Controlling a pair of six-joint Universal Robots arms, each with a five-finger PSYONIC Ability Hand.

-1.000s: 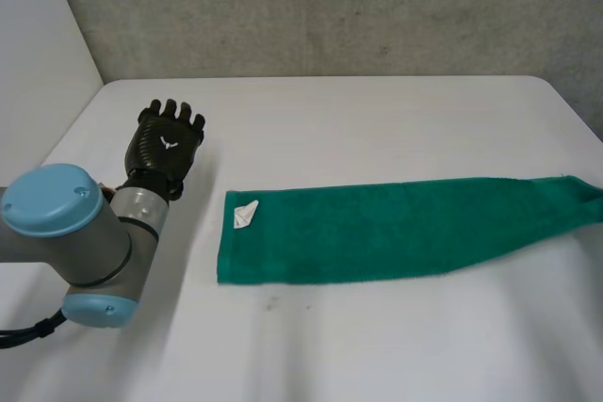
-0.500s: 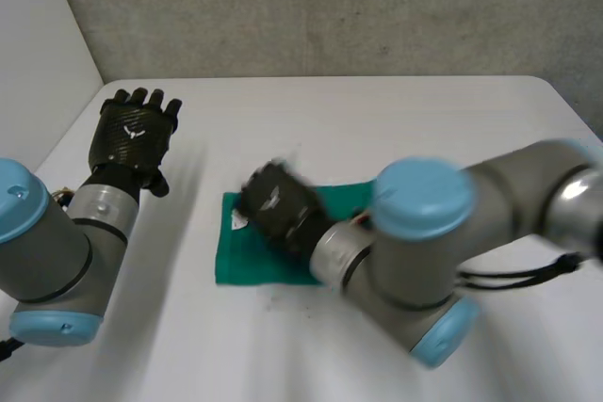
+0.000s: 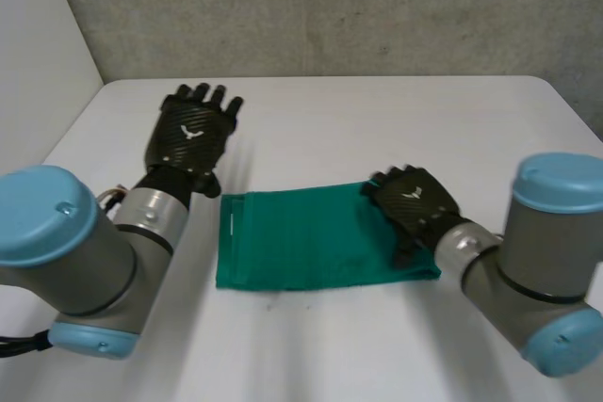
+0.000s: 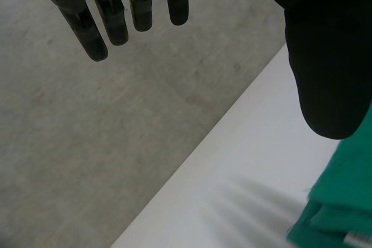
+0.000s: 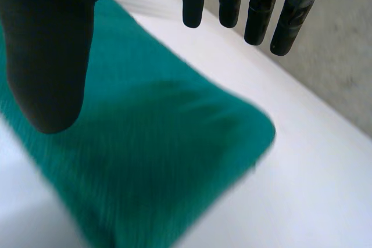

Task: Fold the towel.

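White table (image 3: 311, 110). From the near side, left arm (image 3: 66, 251) and right arm (image 3: 551, 261) reaching in. Near the table's middle, green towel (image 3: 301, 242), flat, layered at its left end. Over its right end, right hand (image 3: 415, 202), fingers straight, grasping nothing. Just beyond its far left corner, off the cloth, left hand (image 3: 191, 134), fingers straight, likewise empty. Along the left edge, white label (image 3: 231, 223)
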